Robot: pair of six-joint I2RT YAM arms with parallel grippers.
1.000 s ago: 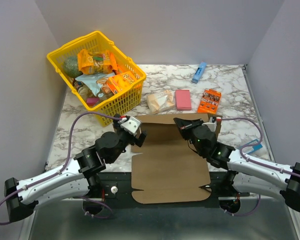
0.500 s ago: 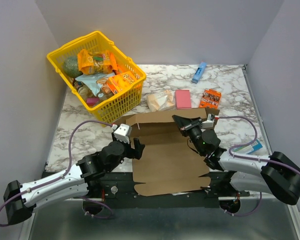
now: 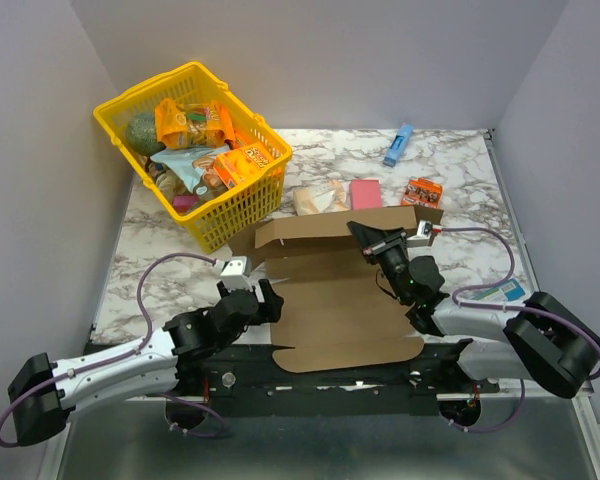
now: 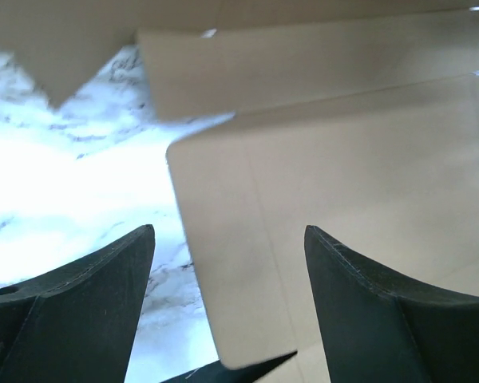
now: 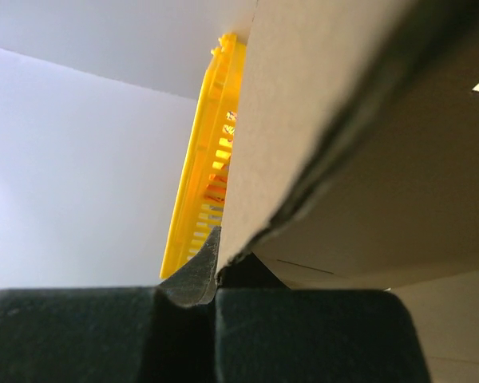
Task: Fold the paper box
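Plain grey walls [image 3: 330, 60] close the space in on the left, far and right sides. The counter [image 3: 460, 170] is white marble with grey veins.

The box [image 3: 330, 300] is a brown cardboard sheet at the middle of the near edge. Its main panel lies flat, with its near rim over the dark frame below the counter. Its far panel is lifted and stands tilted, with a small flap folded at its left end.

A yellow basket [image 3: 242, 205] full of packets takes up the far left corner, its near corner just beside the raised panel. Beyond that panel, a pale bag [image 3: 320, 198], a pink pad [image 3: 366, 193] and an orange snack box [image 3: 421, 190] lie close together in a row. A blue bar [image 3: 398, 145] lies near the far edge.

Bare marble shows left of the box along the left edge, at the far right corner, and along the right edge.

The left fingers [image 3: 270, 298] are spread wide at the box's left rim, gripping nothing. The right fingers [image 5: 215, 307] are pinched tight on the raised panel's edge.
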